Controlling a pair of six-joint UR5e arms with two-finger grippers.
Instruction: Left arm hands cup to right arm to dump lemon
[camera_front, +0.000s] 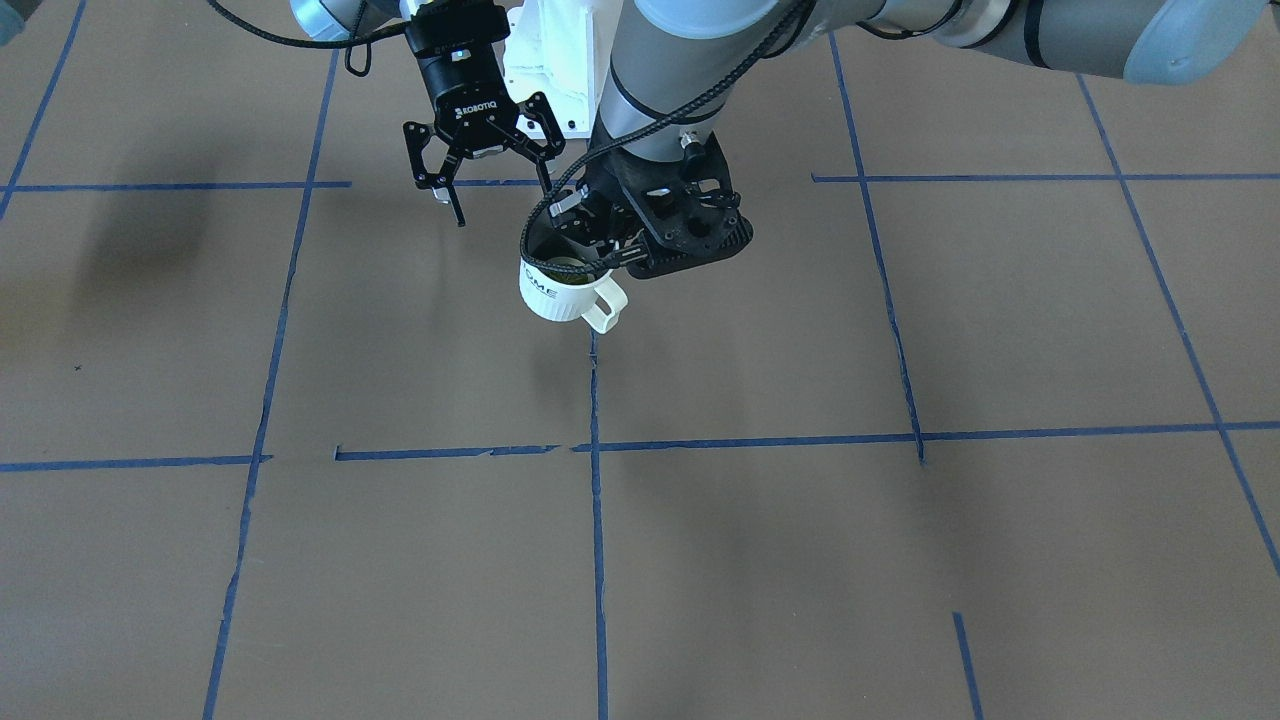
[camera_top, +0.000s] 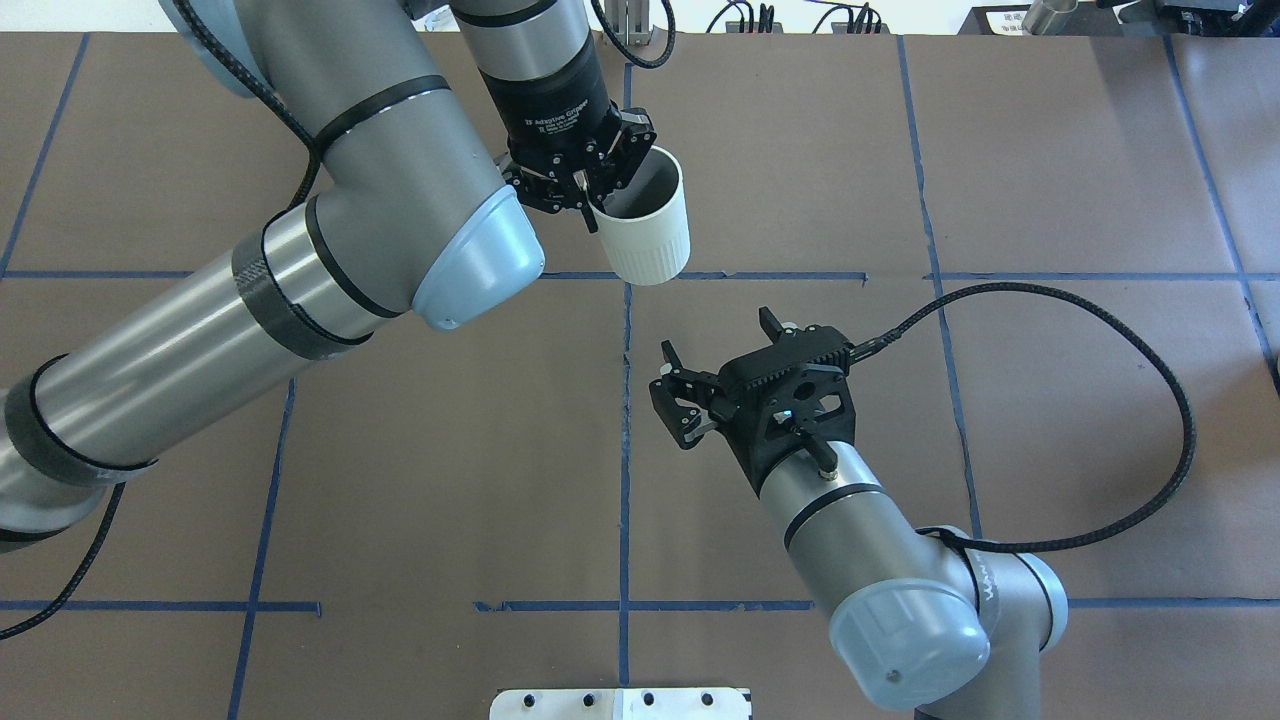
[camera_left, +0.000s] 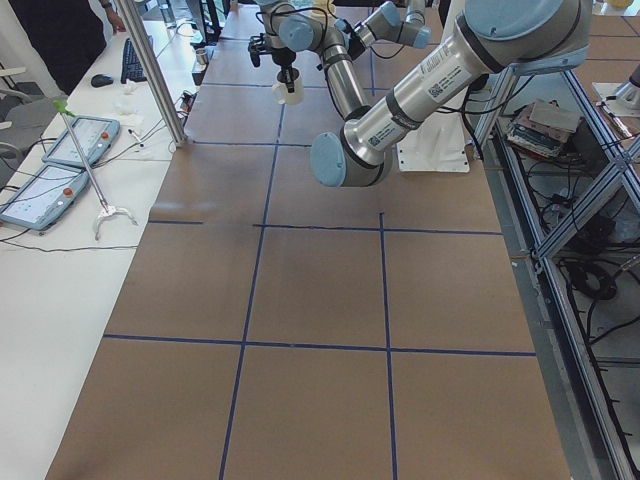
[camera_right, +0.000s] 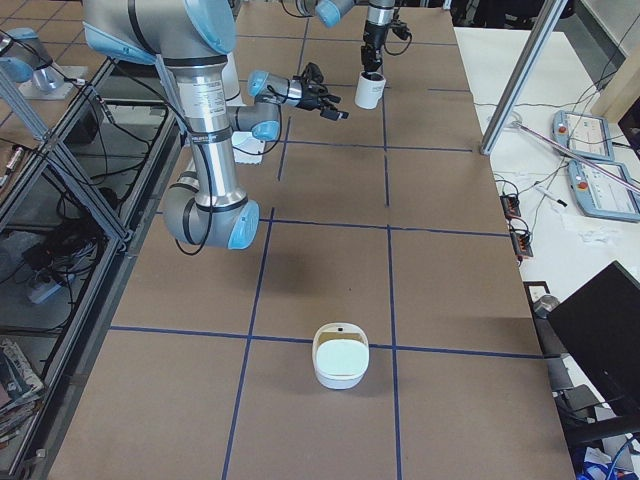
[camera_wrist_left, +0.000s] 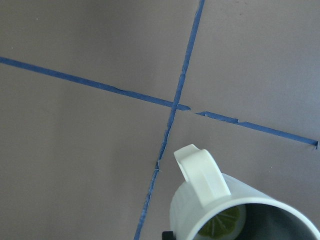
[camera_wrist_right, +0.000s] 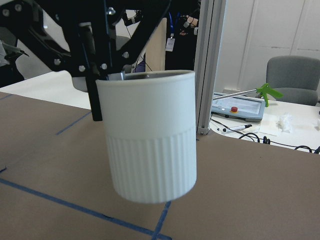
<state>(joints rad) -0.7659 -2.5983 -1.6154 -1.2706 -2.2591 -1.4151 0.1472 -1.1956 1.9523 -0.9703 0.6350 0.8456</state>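
My left gripper (camera_top: 590, 195) is shut on the rim of the white cup (camera_top: 648, 228) and holds it above the table near a tape crossing. The cup shows "OME" lettering and its handle in the front view (camera_front: 560, 295). A lemon slice (camera_wrist_left: 222, 225) lies inside it, also visible from the front (camera_front: 566, 268). My right gripper (camera_top: 714, 333) is open and empty, a short way from the cup and pointed at it. It also shows in the front view (camera_front: 503, 203). The right wrist view shows the ribbed cup (camera_wrist_right: 150, 150) close ahead, with a left finger (camera_wrist_right: 95, 75) at its rim.
A white bowl-like container (camera_right: 340, 355) stands on the table towards its right end. The brown table (camera_front: 760, 560) carries blue tape lines. A side bench holds pendants (camera_left: 75, 140) and a grabber tool (camera_left: 95, 195). A white base plate (camera_top: 620, 703) is at the near edge.
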